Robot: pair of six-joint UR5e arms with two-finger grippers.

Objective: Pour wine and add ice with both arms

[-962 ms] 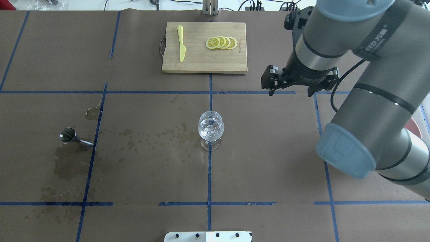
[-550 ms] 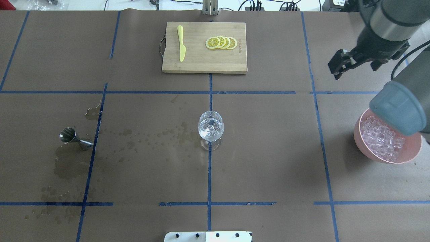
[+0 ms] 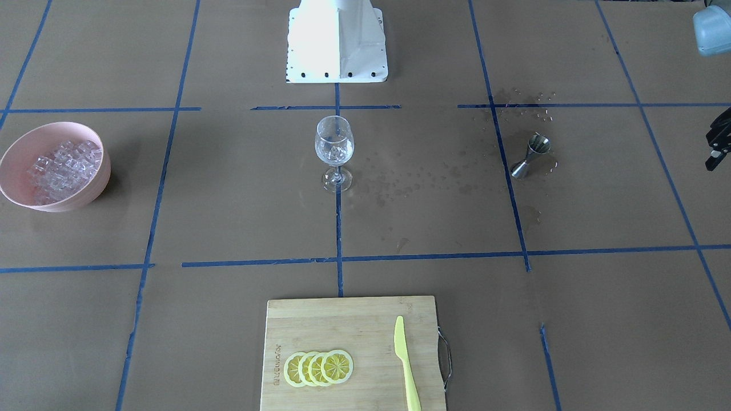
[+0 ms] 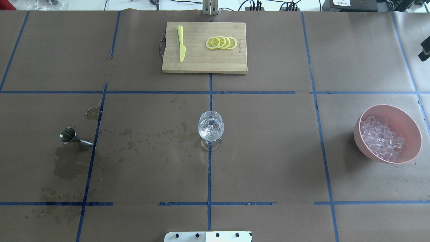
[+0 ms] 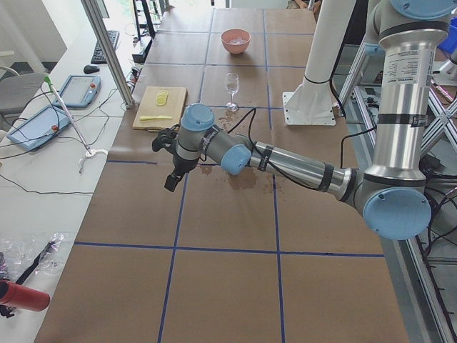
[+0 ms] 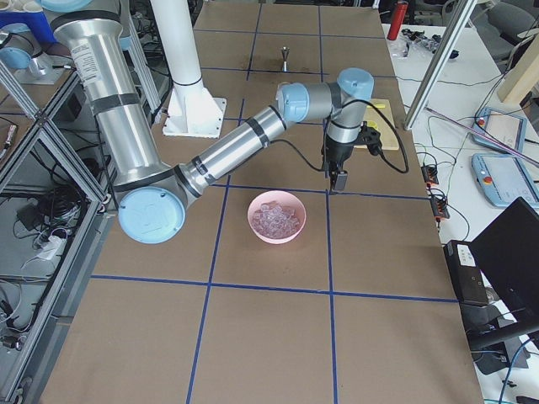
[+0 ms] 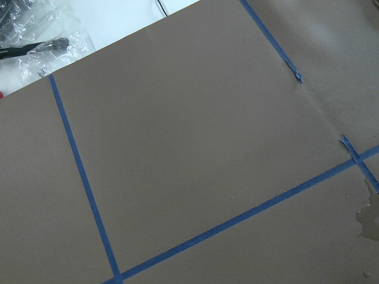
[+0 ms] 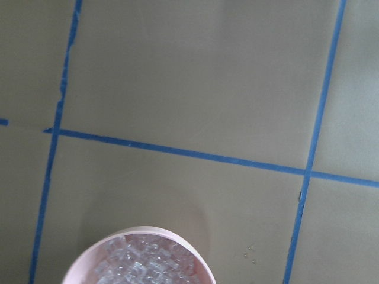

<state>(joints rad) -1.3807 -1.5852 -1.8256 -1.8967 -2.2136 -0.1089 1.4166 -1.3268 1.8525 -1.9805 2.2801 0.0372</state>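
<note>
A clear wine glass [image 4: 210,129] stands at the table's middle, also in the front view [image 3: 334,147], with ice cubes in it; I cannot make out wine. A steel jigger [image 4: 75,138] stands upright to its left. A pink bowl [image 4: 411,125] full of ice [image 4: 383,139] sits at the right and shows in the right wrist view [image 8: 139,234]. My right gripper [image 6: 335,178] hangs beyond the bowl, just a tip at the overhead view's edge [image 4: 424,53]. My left gripper [image 5: 171,179] hovers over bare paper far left. I cannot tell whether either is open.
A wooden cutting board [image 4: 198,62] with lemon slices [image 4: 221,43] and a yellow knife [image 4: 181,43] lies at the far middle. Dark wet spots [image 4: 70,164] mark the brown paper around the jigger. The white base [image 3: 337,40] stands at the near edge.
The right arm has swung from right of the table's middle away to the right, almost out of the overhead view, uncovering the pink bowl. Glass and jigger have not moved.
</note>
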